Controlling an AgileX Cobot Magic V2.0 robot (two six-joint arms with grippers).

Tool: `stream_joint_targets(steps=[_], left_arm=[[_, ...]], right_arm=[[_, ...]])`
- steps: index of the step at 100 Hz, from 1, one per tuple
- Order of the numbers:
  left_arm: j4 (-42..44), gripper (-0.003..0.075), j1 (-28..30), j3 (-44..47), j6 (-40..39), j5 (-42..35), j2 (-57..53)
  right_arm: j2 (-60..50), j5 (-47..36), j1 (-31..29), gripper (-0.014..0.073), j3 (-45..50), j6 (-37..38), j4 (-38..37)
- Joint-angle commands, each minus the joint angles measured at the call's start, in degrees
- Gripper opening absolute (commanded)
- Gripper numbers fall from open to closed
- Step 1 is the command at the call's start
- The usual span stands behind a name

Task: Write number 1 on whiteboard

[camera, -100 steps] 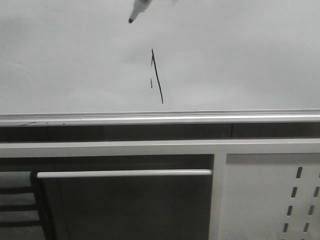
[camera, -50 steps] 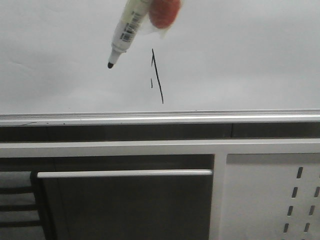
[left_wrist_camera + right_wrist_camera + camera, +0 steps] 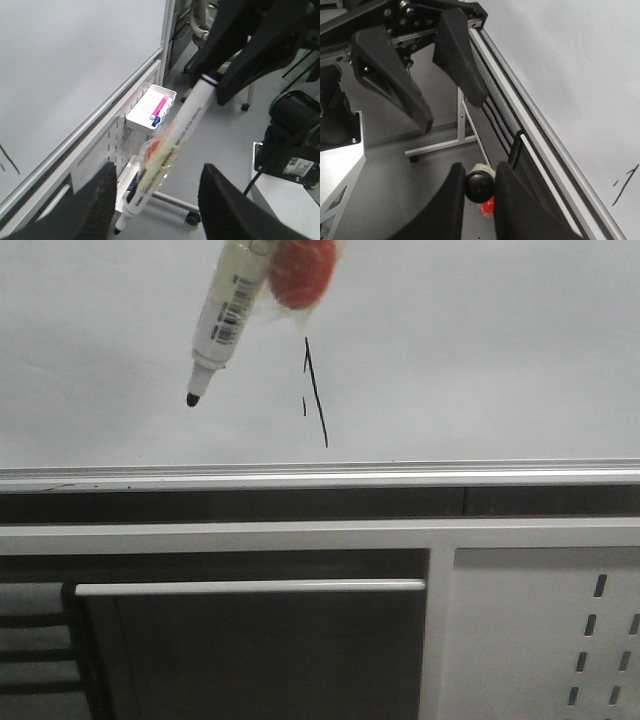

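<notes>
the right tool (image 3: 479,200) is gripping the marker (image 3: 222,322), its tip hovering off the whiteboard (image 3: 480,350) beside the finished 1 (image 3: 315,392); left tool (image 3: 155,200) is hanging released; next, parking the marker

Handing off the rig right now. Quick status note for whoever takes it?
Left claw: open, empty.
Right claw: shut on the marker, uncapped, tip pointing down, left of the stroke.
Whiteboard: carries the number 1, a slanted stroke with a short flag on top and a tiny dash to its left.
Done: the 1 looks written.
Left: probably only putting the marker away. Decide whether the stray dash matters.
</notes>
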Motion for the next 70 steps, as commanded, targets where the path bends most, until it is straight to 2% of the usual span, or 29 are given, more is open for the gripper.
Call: stream_joint_targets(steps=[1, 32, 70], left_arm=[[-2.72, 0.0332, -2.74, -2.51, 0.52, -0.77, 1.16], [-2.31, 0.0332, -8.96, -2.62, 2.97, -5.65, 4.74], [-2.31, 0.0332, -9.60, -2.62, 3.79, -7.32, 6.26]], right_arm=[[0.27, -2.23, -0.24, -0.0043, -3.01, 0.02, 1.32], [0.45, 0.45, -0.24, -0.0044, -4.04, 0.02, 1.44], [0.45, 1.25, -0.24, -0.0044, -4.04, 0.02, 4.17]])
